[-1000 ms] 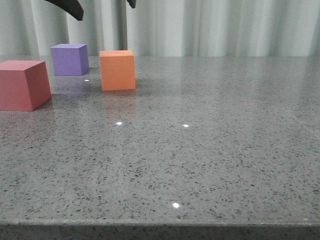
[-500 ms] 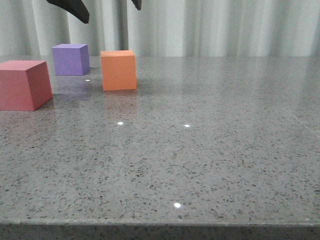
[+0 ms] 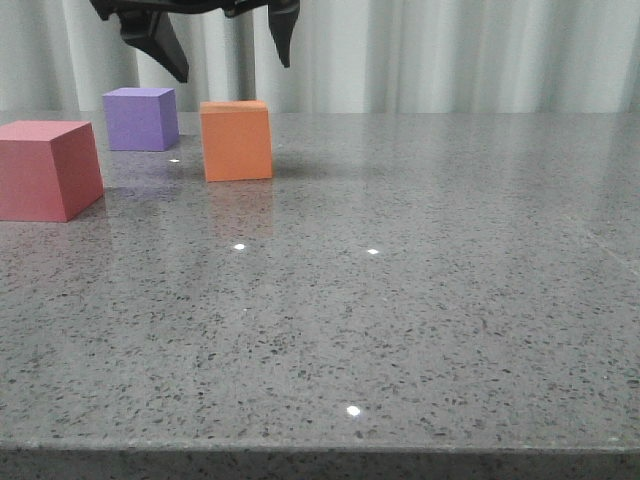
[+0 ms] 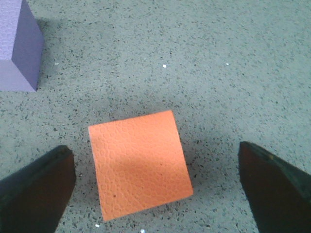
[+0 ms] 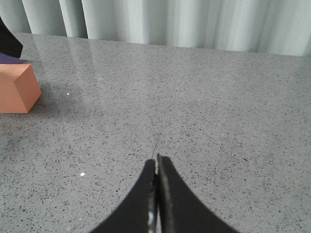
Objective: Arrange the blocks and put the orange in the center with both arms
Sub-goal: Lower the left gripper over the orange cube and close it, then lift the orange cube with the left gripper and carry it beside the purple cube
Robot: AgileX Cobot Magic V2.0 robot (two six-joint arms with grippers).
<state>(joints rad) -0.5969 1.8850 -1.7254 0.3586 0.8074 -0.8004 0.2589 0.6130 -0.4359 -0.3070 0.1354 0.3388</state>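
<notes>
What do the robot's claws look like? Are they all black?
Yes, all black. The left gripper has two wedge-shaped fingers tapering to blunt tips. The right gripper has two smooth curved fingers narrowing to thin points. No cables or markings show.

Likely a lab or test room, speckled grey stone tabletop [image 3: 450, 300], pale pleated curtain [image 3: 450, 55] as backdrop
</notes>
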